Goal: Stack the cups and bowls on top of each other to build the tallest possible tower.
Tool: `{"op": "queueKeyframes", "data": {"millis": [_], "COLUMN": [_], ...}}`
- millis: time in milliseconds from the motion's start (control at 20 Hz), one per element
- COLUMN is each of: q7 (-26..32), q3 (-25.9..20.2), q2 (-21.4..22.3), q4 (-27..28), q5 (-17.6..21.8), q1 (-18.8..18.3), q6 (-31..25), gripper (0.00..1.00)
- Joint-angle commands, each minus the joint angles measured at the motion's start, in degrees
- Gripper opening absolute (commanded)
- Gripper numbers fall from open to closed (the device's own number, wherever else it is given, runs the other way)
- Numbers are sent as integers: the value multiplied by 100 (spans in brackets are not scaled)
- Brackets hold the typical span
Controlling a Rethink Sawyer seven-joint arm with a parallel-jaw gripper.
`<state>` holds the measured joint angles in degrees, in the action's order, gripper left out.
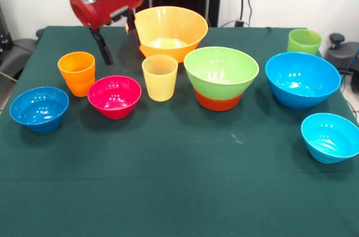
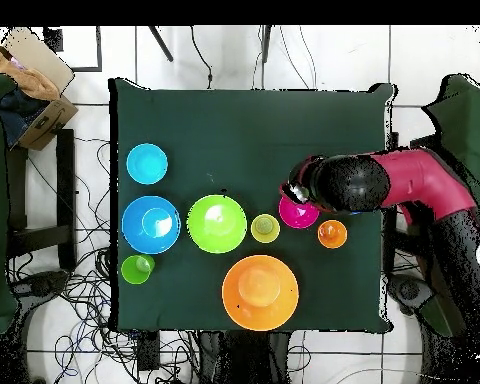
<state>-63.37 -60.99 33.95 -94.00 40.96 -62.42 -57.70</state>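
Just right of centre in the front view, the green bowl (image 1: 221,72) sits nested in the orange-red bowl (image 1: 218,101). The yellow cup (image 1: 160,77) stands apart on the cloth just left of them, not stacked. Left of it come the magenta bowl (image 1: 114,96), orange cup (image 1: 77,73) and dark blue bowl (image 1: 39,108). At upper left the gripper (image 1: 119,41) hangs with fingers spread, holding nothing, beside the big yellow-orange bowl (image 1: 170,32).

Light green bowl (image 1: 221,70) nested upright in orange-red bowl (image 1: 219,101); pale yellow cup (image 1: 160,77) just beside.
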Motion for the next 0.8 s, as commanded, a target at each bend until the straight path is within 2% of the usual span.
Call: {"op": "queueKeyframes", "data": {"millis": [50,300,450,600,700,800], "q7": [2371,1958,1645,1542,1219,513], "q3": [-92,79,310,350,364,526], "q2": [54,-42,-159,-400,-582,-723], "q4": [-179,-341,-197,62,273,551], "q5": [188,434,499,286,81,28], "q1": [-100,52,320,485,675,1080], "q6": [-494,-40,-112,-247,-192,-5], "gripper": [100,100,100,100,100,100]}}
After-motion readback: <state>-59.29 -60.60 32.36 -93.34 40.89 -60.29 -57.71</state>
